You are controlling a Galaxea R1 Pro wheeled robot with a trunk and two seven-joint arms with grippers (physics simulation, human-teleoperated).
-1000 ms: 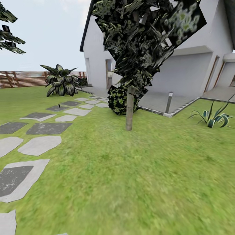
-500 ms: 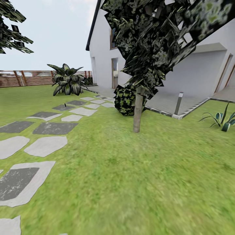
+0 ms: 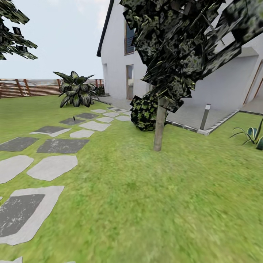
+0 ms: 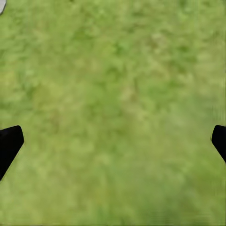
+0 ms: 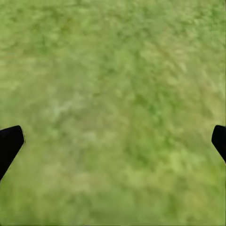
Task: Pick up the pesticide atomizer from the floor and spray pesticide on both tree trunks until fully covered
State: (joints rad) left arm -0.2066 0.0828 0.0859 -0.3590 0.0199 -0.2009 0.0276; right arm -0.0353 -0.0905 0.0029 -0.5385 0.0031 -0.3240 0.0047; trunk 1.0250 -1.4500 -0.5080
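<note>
Crossing the lawn point(image 3: 153, 204) with both grippers, left gripper point(image 4: 113, 139) and right gripper point(image 5: 113, 139), spread wide (nothing held); locating the atomizer comes next, I judge.

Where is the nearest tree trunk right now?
In the head view, the tree trunk stands right of centre on the grass, beside a round bush.

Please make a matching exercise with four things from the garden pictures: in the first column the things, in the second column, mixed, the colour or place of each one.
Things:
1. tree trunk
2. fence
3. round bush
4. stepping stones

Descriptions:
A. grey slabs lying in the grass at the head view's left
B. brown horizontal slats, far back
C. pale grey-brown upright column
D. dark with yellow-green flecks, just behind the trunk

Pairs: 1-C, 2-B, 3-D, 4-A
</note>
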